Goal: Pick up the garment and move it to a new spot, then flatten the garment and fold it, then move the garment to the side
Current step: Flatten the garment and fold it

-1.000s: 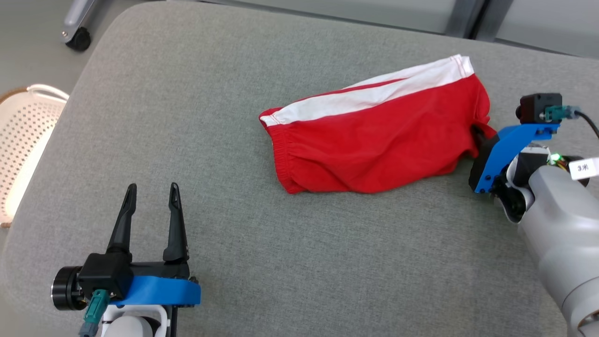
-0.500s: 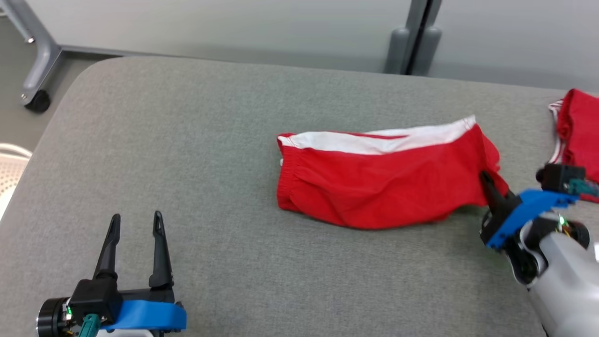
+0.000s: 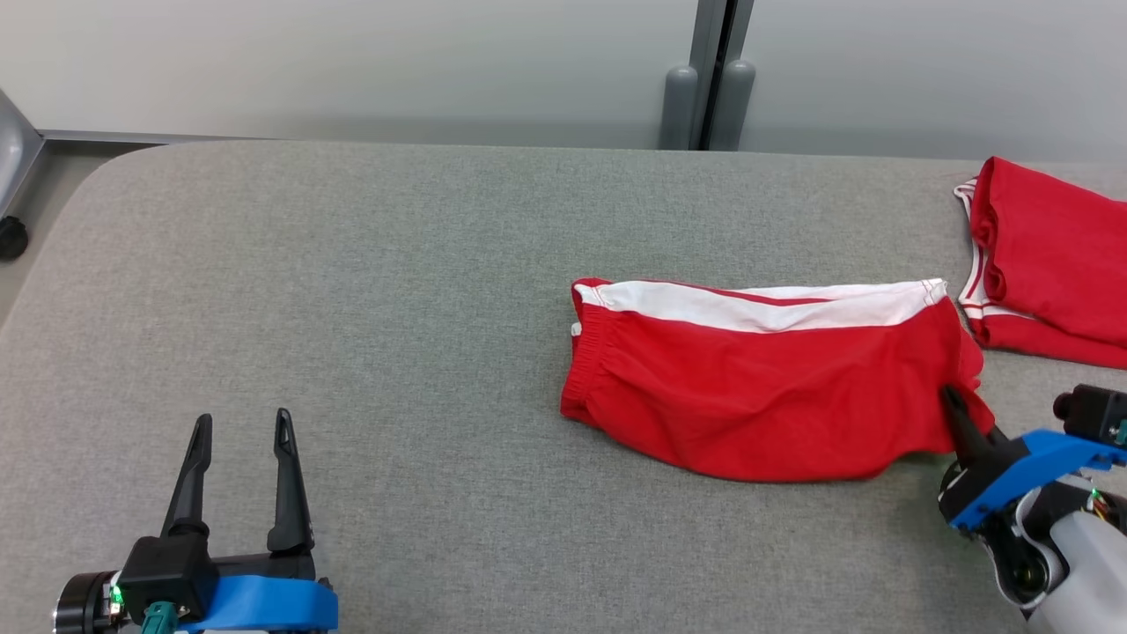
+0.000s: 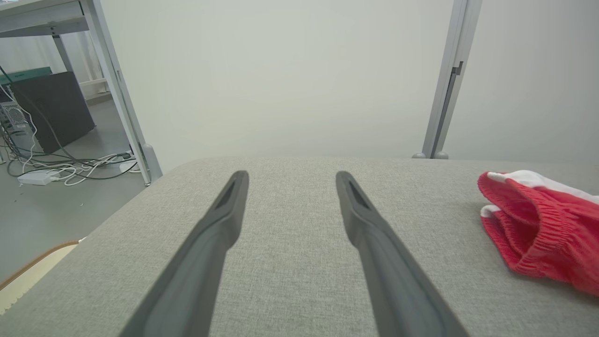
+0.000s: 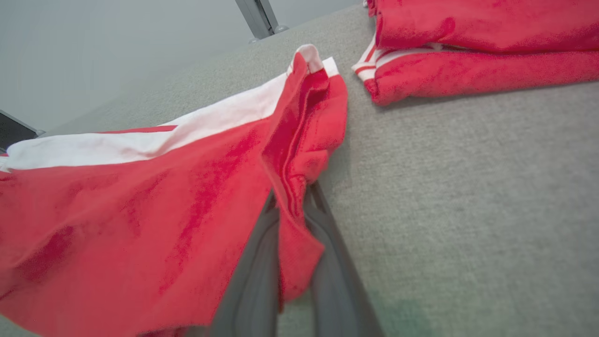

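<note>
The garment [image 3: 766, 379] is a pair of red shorts with a white side stripe, folded and lying on the grey cushioned table [image 3: 396, 308]. My right gripper [image 3: 953, 401] is shut on the garment's right hem; in the right wrist view the red cloth [image 5: 140, 220] is pinched between the two grey fingers [image 5: 255, 281]. My left gripper [image 3: 238, 424] stands open at the lower left, well clear of the garment. From the left wrist the elastic waistband end [image 4: 538, 229] shows at the right, beyond the spread fingers [image 4: 220, 224].
A second folded red garment [image 3: 1052, 260] with white trim lies at the table's far right edge, close to my right gripper. A grey wall and a metal post [image 3: 704, 75] stand behind the table. A chair caster [image 3: 11, 236] shows at the far left.
The head camera has swung, shifting the whole scene. The right gripper keeps its hold on the hem, and the garment now lies closer to the second red garment. The left gripper stays open.
</note>
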Controlling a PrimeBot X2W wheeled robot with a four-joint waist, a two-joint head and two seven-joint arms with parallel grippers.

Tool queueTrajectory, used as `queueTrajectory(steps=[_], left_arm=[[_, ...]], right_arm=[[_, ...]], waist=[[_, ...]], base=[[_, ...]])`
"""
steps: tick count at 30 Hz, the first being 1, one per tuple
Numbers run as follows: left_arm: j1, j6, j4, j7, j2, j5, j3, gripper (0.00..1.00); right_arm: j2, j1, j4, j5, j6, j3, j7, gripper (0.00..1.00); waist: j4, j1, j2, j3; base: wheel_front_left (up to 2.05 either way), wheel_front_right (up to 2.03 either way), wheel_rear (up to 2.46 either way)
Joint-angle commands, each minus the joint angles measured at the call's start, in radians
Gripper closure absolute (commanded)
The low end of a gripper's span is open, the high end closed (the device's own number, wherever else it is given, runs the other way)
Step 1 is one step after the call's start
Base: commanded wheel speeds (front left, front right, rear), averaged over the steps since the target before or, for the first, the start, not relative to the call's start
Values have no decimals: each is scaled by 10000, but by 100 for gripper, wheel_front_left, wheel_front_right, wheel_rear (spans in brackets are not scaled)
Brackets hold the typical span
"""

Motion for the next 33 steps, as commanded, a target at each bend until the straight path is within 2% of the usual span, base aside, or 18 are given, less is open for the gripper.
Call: queueTrajectory(steps=[1, 12, 18, 25, 32, 33], left_arm=[[-138, 19, 35, -20, -3, 51, 27, 0], [133, 119, 42, -20, -4, -97, -72, 0], [86, 111, 48, -20, -5, -154, -100, 0], [-88, 128, 48, -20, -7, -239, -244, 0], [-146, 189, 44, -20, -5, -312, -317, 0], [-145, 190, 40, -20, -5, -313, -300, 0]], right_arm=[[86, -338, -107, -30, 3, -35, -83, 100], [701, -1106, -1398, -403, 3, 316, -243, 100], [1376, -1459, -2094, -911, 3, 922, 135, 100], [2182, -1086, -2087, -1516, 3, 1962, 501, 100], [2707, -372, -1739, -1784, 3, 2808, 248, 100], [2745, -318, -1679, -1810, 3, 2869, 154, 96]], waist=[[51, 0, 1, -28], [427, 0, 1, -303], [680, 0, 1, -303], [1014, 0, 1, -148], [1190, 0, 1, -27], [1184, 0, 1, -23]], base=[[0, 0, 0], [0, 0, 0], [0, 0, 0], [0, 0, 0], [0, 0, 0], [0, 0, 0]])
